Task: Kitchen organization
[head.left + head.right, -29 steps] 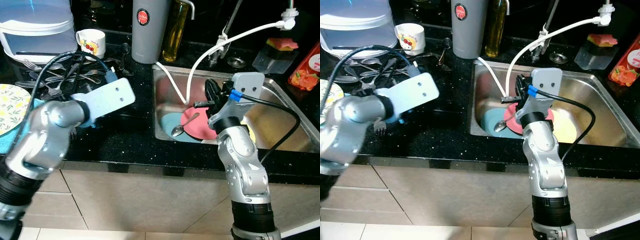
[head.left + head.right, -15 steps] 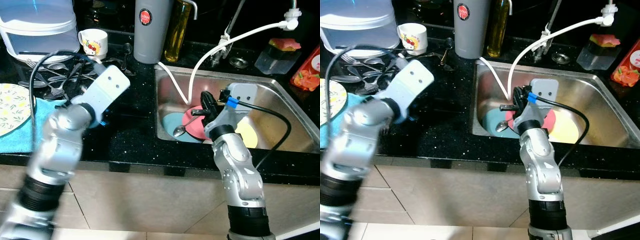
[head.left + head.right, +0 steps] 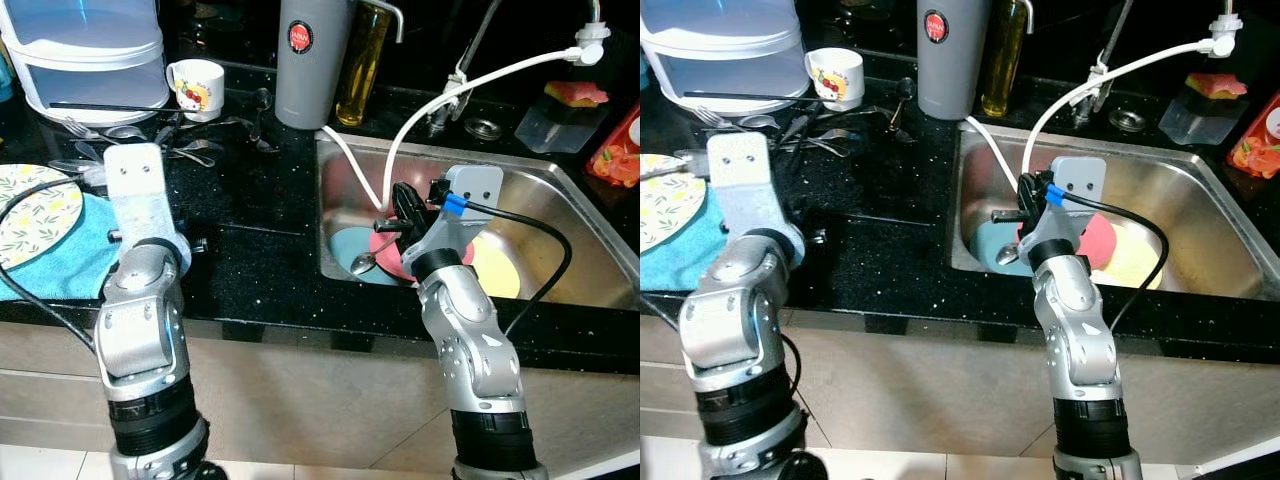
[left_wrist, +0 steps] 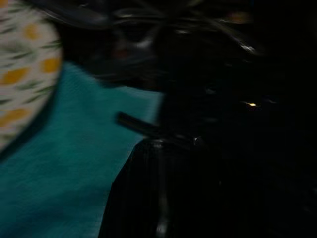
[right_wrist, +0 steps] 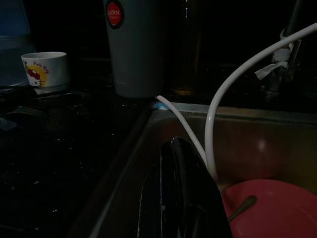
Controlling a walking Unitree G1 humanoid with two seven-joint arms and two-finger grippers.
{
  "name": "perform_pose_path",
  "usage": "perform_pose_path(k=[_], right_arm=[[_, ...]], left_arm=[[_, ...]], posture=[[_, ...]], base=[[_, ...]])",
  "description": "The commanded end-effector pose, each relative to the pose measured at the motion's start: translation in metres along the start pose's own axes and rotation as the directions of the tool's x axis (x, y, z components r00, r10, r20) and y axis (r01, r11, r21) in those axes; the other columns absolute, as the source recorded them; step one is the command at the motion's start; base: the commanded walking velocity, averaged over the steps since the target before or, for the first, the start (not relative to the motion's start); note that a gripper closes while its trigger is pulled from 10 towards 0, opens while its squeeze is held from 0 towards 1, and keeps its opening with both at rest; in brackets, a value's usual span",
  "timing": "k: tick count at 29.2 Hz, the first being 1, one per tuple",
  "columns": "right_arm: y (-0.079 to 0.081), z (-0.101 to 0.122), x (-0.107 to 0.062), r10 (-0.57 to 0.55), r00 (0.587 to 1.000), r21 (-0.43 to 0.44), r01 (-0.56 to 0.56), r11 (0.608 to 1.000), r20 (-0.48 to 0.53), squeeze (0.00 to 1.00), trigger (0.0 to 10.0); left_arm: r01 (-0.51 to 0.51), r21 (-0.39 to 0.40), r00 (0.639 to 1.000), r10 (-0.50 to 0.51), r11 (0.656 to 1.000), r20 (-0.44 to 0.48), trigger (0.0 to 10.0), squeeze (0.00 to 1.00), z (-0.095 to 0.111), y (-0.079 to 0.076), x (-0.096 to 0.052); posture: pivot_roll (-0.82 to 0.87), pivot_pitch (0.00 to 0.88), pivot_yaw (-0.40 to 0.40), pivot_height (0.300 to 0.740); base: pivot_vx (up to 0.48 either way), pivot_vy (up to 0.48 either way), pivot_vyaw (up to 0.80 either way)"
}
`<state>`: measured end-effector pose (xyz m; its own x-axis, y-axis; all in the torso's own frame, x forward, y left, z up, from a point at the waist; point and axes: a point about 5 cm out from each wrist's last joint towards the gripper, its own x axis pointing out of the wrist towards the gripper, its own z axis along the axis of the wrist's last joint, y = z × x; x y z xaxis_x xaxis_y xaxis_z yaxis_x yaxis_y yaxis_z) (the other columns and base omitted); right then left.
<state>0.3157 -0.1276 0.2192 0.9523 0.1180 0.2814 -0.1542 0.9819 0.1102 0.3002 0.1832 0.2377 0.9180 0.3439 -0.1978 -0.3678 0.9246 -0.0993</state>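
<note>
In the steel sink (image 3: 326, 262) a pink plate (image 3: 392, 255) lies over a blue plate (image 3: 345, 245), beside a yellow plate (image 3: 497, 276). A spoon (image 3: 362, 263) rests across the pink and blue plates. My right gripper (image 3: 405, 205) hangs shut just above the pink plate (image 5: 277, 213), close to the white hose, with nothing seen between its fingers (image 5: 178, 198). My left gripper (image 4: 158, 144) hovers low over the black counter at the right edge of the teal cloth (image 3: 60, 270); that view is dark and blurred.
Loose cutlery (image 3: 180, 150), a cartoon mug (image 3: 195, 83), a grey flask (image 3: 310, 60) and an oil bottle (image 3: 368, 60) stand at the counter's back. A patterned plate (image 3: 30, 205) lies on the cloth below a white container (image 3: 90, 50). A white hose (image 3: 480, 75) arcs into the sink.
My left arm has swung back and to the left, from over the middle of the counter to beside the teal cloth. The right gripper shifted slightly left in the sink.
</note>
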Motion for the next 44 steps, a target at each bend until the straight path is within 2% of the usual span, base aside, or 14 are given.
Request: perform_pose_path(k=[1,11,14,15,16,19,25,28,29,33,37,38,40,44], right_arm=[[-0.003,-0.002,0.001,-0.008,1.000,-0.002,0.008,1.000,-0.009,0.00,10.0],[-0.004,0.000,0.002,-0.017,1.000,0.002,0.017,1.000,-0.003,0.00,10.0],[-0.003,-0.001,0.003,-0.015,1.000,0.002,0.015,1.000,-0.005,0.00,10.0],[-0.002,-0.001,0.003,-0.013,1.000,0.003,0.013,1.000,-0.002,0.00,10.0],[-0.002,0.000,0.003,-0.015,1.000,0.004,0.015,1.000,0.000,0.00,10.0],[-0.003,0.000,0.003,-0.018,1.000,0.003,0.018,1.000,0.002,0.00,10.0],[-0.005,0.000,0.002,-0.027,1.000,0.006,0.027,1.000,0.003,0.00,10.0],[-0.003,-0.001,0.002,-0.022,1.000,0.009,0.022,1.000,0.001,0.00,10.0],[-0.003,-0.001,0.002,-0.022,1.000,0.009,0.022,1.000,0.001,0.00,10.0],[0.001,-0.002,0.003,-0.018,1.000,0.016,0.018,1.000,0.004,0.00,10.0],[-0.001,-0.002,0.003,-0.023,1.000,0.016,0.023,1.000,0.005,0.00,10.0],[-0.001,-0.002,0.003,-0.023,1.000,0.016,0.023,1.000,0.005,0.00,10.0],[-0.002,-0.002,0.003,-0.027,1.000,0.016,0.027,1.000,0.004,0.00,10.0],[-0.003,-0.002,0.002,-0.033,0.999,0.016,0.033,0.999,0.006,0.00,10.0]], left_arm=[[0.030,-0.054,0.997,-0.033,0.998,-0.064,10.0,0.00,-0.007,-0.014,-0.002],[0.054,-0.083,0.985,-0.067,0.995,-0.160,10.0,0.00,-0.017,-0.026,0.006],[0.142,-0.007,0.976,-0.141,0.990,-0.167,10.0,0.00,-0.017,-0.033,0.012],[0.180,0.102,0.980,-0.170,0.978,-0.107,10.0,0.00,-0.012,-0.033,0.019],[0.137,0.230,0.990,-0.137,0.964,-0.016,10.0,0.00,-0.003,-0.028,0.023],[-0.022,0.474,0.977,-0.081,0.880,0.195,10.0,0.00,0.020,-0.014,0.031],[-0.088,0.523,0.952,-0.083,0.848,0.295,10.0,0.00,0.043,-0.009,0.027],[0.012,0.626,0.934,-0.232,0.780,0.271,10.0,0.00,0.049,-0.025,0.019],[0.012,0.626,0.934,-0.232,0.780,0.271,10.0,0.00,0.049,-0.025,0.019],[0.241,0.751,0.875,-0.473,0.615,0.107,10.0,0.00,0.048,-0.039,0.009],[0.443,0.757,0.795,-0.600,0.481,-0.084,10.0,0.00,0.046,-0.030,0.010],[0.443,0.757,0.795,-0.600,0.481,-0.084,10.0,0.00,0.046,-0.030,0.010],[0.462,0.781,0.769,-0.628,0.420,-0.117,10.0,0.00,0.048,-0.028,0.009],[0.396,0.894,0.762,-0.619,0.210,-0.192,10.0,0.00,0.055,-0.018,0.015]], posture=[[0.23,0.049,-0.122,0.740],[0.23,0.060,-0.124,0.740],[0.22,0.058,-0.119,0.740],[0.22,0.059,-0.117,0.740],[0.22,0.059,-0.117,0.740],[0.22,0.056,-0.111,0.740],[0.24,0.062,-0.115,0.740],[0.24,0.062,-0.109,0.740],[0.24,0.062,-0.109,0.740],[0.26,0.064,-0.108,0.740],[0.27,0.064,-0.102,0.740],[0.27,0.064,-0.102,0.740],[0.26,0.062,-0.099,0.740],[0.27,0.060,-0.097,0.740]], base=[[0.000,0.000,0.00],[0.000,0.000,0.00],[0.000,0.000,0.00],[0.000,0.000,0.00],[0.000,0.000,0.00],[0.000,0.000,0.00],[0.000,0.000,0.00],[0.000,0.000,0.00],[0.000,0.000,0.00],[0.000,0.000,0.00],[0.000,0.000,0.00],[0.000,0.000,0.00],[0.000,0.000,0.00],[0.000,0.000,0.00]])
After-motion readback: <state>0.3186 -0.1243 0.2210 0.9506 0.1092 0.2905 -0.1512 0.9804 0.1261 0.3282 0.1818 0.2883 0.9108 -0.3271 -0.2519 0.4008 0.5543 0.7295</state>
